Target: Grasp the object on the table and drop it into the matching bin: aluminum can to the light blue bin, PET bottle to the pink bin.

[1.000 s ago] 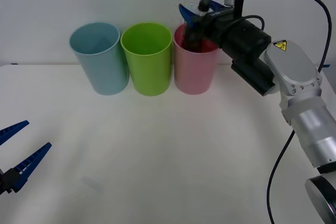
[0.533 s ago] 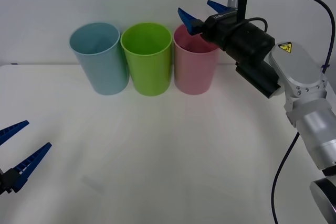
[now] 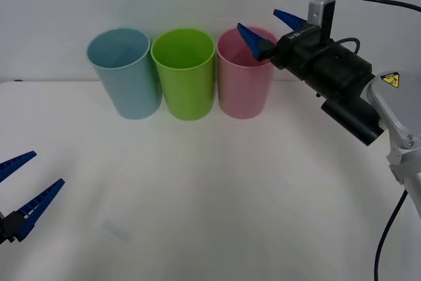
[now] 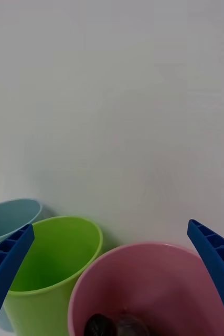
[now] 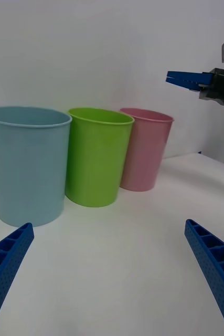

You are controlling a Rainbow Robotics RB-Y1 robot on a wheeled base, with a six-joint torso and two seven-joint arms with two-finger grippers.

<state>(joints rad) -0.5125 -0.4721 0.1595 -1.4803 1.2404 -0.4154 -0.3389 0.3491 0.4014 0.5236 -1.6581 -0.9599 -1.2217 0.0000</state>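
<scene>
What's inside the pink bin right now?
A dark object with a black cap end, apparently the PET bottle, lies at the bottom of the pink bin. The frame edge cuts off most of it. The open right gripper hovers above.

Three bins [image 3: 187, 74] touching in row at back; table [image 3: 197, 195] front open.

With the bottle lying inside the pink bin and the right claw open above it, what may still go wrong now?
1. The right claw hangs open just at the pink bin rim; a low retreat might clip the rim and tip it.
2. The pink bin stands close against the lime green cup, so a knock may push both.
3. The bottle already lies in the bin; tipping would spill it onto the table.

The left claw waits open, far off.
</scene>
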